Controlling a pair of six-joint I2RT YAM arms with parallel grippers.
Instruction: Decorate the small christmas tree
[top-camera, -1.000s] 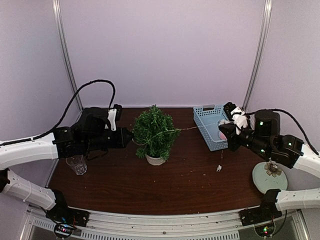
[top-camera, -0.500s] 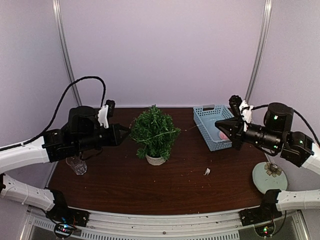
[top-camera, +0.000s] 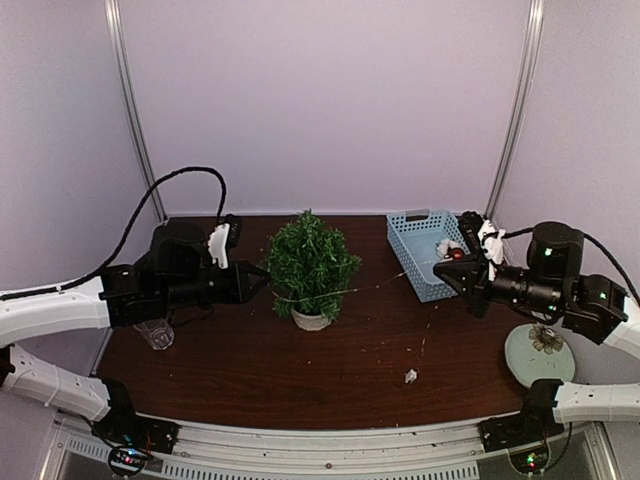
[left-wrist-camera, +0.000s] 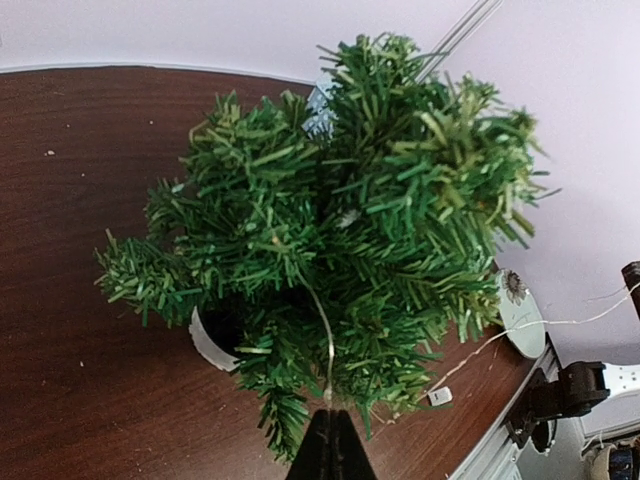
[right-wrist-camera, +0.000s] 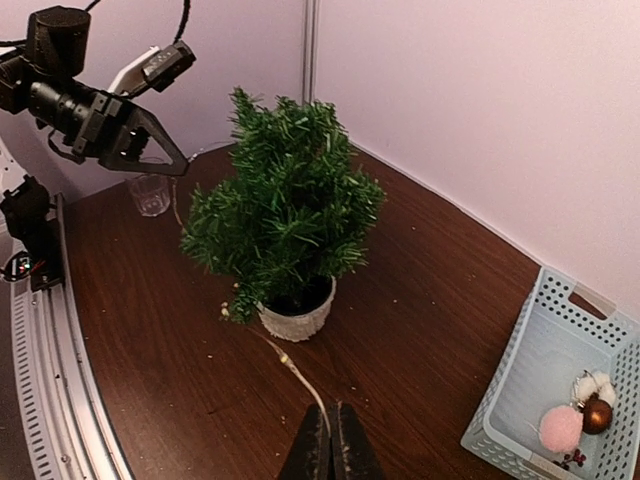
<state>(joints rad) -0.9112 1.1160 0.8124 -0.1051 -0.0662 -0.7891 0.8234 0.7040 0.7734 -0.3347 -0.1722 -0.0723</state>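
Note:
The small christmas tree (top-camera: 310, 262) stands in its white pot (top-camera: 310, 320) at mid-table; it also shows in the left wrist view (left-wrist-camera: 340, 220) and the right wrist view (right-wrist-camera: 285, 215). A thin light-string wire (top-camera: 395, 280) runs across the tree's lower front between both grippers. My left gripper (top-camera: 262, 272) is shut on one end of the wire (left-wrist-camera: 325, 340), just left of the tree. My right gripper (top-camera: 440, 272) is shut on the wire (right-wrist-camera: 295, 372), right of the tree. A loose end hangs to a small white tag (top-camera: 410, 376) on the table.
A light-blue basket (top-camera: 420, 250) at the back right holds a pink pompom (right-wrist-camera: 560, 428), a brown ball (right-wrist-camera: 598, 414) and a white puff. A clear glass (top-camera: 152, 333) stands at the left. A pale round dish (top-camera: 540, 352) lies at the right front.
The wire has dropped from mid-height to the tree's lower front. The right gripper has moved toward the front, and the left gripper rose then came back down. The white tag has slid toward the table's front.

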